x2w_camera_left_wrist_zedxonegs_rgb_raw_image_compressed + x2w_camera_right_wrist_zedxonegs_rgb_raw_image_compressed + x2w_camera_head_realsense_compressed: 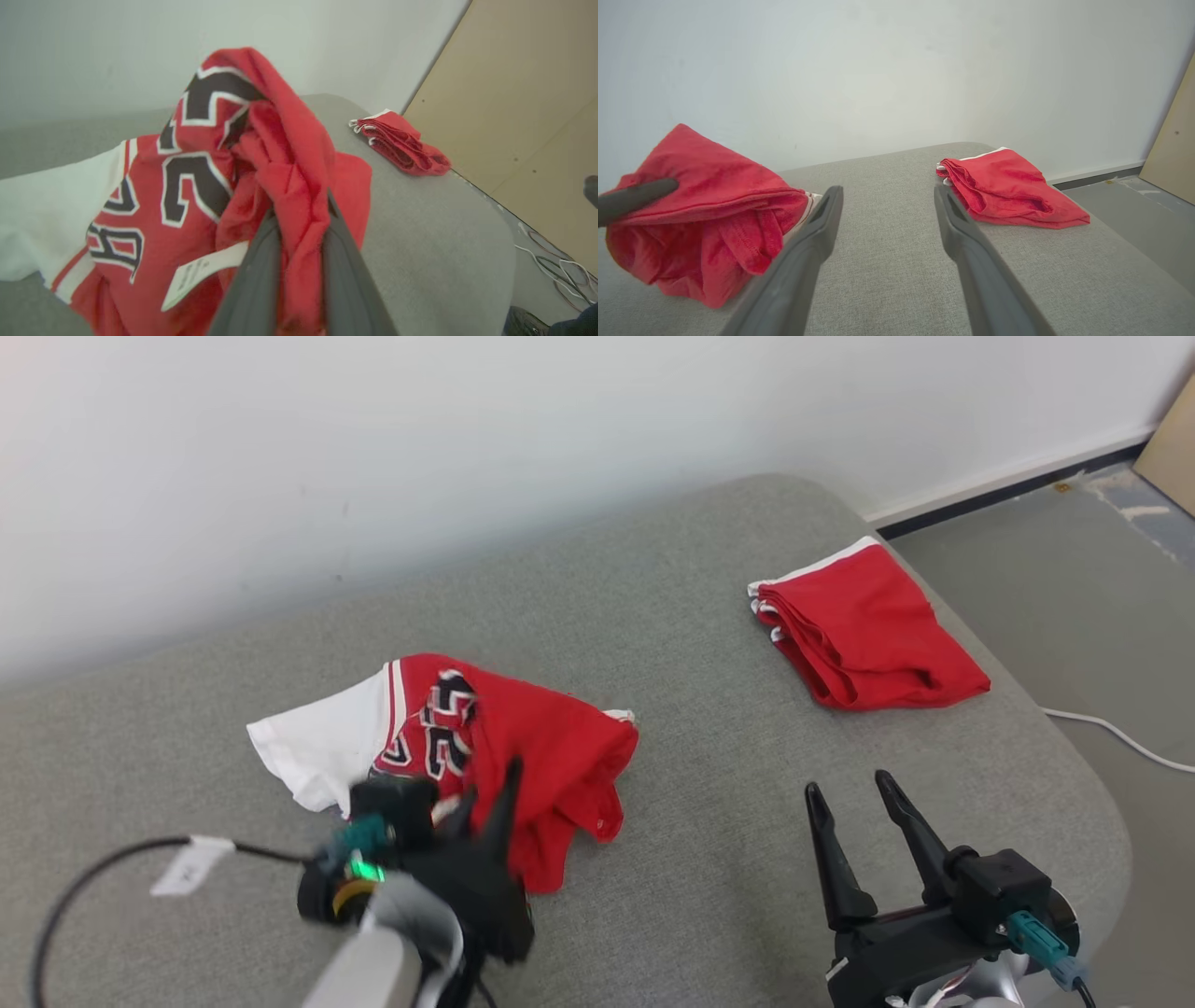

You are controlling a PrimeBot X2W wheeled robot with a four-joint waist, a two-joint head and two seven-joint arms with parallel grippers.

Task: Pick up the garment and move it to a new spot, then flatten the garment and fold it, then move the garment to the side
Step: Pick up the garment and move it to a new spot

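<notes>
Your left claw [301, 210] pinches the red jersey [551, 737], lower left in the head view. Your right claw [848, 784] is spread wide.

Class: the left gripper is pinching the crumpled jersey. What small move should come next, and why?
Probably open the left gripper to let go of the jersey: it is shut on a red fold, but most of the jersey lies bunched on the cushion, and the right gripper hangs open, holding nothing.

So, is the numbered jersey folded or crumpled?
Crumpled: the jersey sits bunched in loose wrinkles on the grey cushion, one red fold pinched in the left gripper.
</notes>
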